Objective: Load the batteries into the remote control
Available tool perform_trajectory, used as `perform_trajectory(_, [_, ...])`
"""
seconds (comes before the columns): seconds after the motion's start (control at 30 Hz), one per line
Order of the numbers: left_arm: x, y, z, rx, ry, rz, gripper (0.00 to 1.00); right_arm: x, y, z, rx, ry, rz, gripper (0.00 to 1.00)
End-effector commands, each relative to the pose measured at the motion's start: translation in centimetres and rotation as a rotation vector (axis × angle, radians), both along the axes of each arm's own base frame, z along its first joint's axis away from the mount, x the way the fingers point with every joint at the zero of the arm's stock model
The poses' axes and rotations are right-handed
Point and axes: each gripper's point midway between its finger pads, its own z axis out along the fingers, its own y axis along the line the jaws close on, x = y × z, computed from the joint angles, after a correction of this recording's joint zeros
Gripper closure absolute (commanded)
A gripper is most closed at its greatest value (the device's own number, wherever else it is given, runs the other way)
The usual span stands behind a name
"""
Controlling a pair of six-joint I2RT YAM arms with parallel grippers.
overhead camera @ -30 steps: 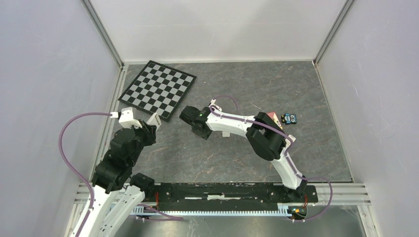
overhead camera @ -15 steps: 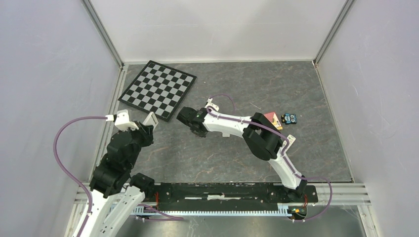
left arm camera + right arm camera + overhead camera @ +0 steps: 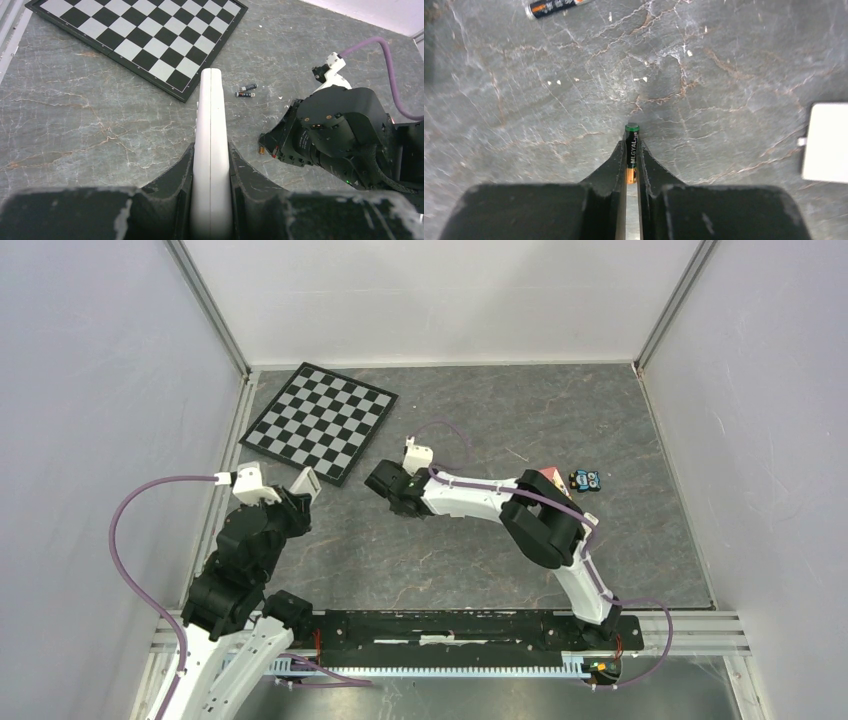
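Observation:
My left gripper point(image 3: 300, 496) is shut on the white remote control point(image 3: 307, 482) and holds it on edge above the table's left side. In the left wrist view the remote point(image 3: 210, 110) stands edge-on between the fingers point(image 3: 175, 172). My right gripper point(image 3: 380, 483) is shut on one battery point(image 3: 632, 136), dark with a green tip and an orange rear, pointing down close to the table. Two loose batteries point(image 3: 246, 90) lie by the chessboard's corner. One of them shows in the right wrist view point(image 3: 555, 6).
A chessboard point(image 3: 320, 420) lies at the back left. A red and cream block point(image 3: 548, 478) and a small toy car point(image 3: 586, 480) sit right of centre. A white flat piece with a tab point(image 3: 825, 142) lies at the right edge of the right wrist view.
My left arm drew back a little to the left with the remote, then held still. My right wrist turned and shifted slightly right, and the gripper closed on the battery.

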Motion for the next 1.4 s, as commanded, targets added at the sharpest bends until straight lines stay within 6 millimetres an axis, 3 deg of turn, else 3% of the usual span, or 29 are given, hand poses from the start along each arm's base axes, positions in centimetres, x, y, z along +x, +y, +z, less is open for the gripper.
perform_trajectory(0.0, [0.3,-0.6,0.7,-0.018,-0.022,-0.024,0.98,-2.3,-4.7,-4.0,-0.301,0.077,0.386,0.89])
perform_trajectory(0.2, [0.2,-1.9,0.8,-0.058,-0.008,-0.08,0.98,-3.9,-8.3,-3.2,-0.477,0.11,0.708,0.92])
perform_trajectory(0.3, [0.0,-3.0,1.0,-0.094,0.004,-0.129,0.98,-5.6,-9.6,-2.7,-0.466,0.118,0.819,0.92])
perform_trajectory(0.5, [0.2,-4.4,1.4,-0.147,0.007,-0.176,0.98,-9.0,-10.3,-3.1,-0.357,0.148,0.98,0.75])
perform_trajectory(0.77, [0.7,-4.0,1.5,-0.135,-0.007,-0.148,0.98,-9.3,-11.8,-3.3,-0.405,0.206,0.905,0.53])
perform_trajectory(0.93, [0.9,-3.9,1.2,-0.134,0.001,-0.138,0.98,-9.8,-11.7,-3.0,-0.392,0.249,0.92,0.54])
perform_trajectory(1.17, [0.9,-4.1,1.1,-0.14,0.006,-0.145,0.98,-10.4,-11.9,-4.2,-0.33,0.315,0.929,0.66])
perform_trajectory(1.37, [0.9,-4.1,1.1,-0.143,0.003,-0.145,0.98,-9.9,-13.1,-4.1,-0.326,0.326,0.886,0.57])
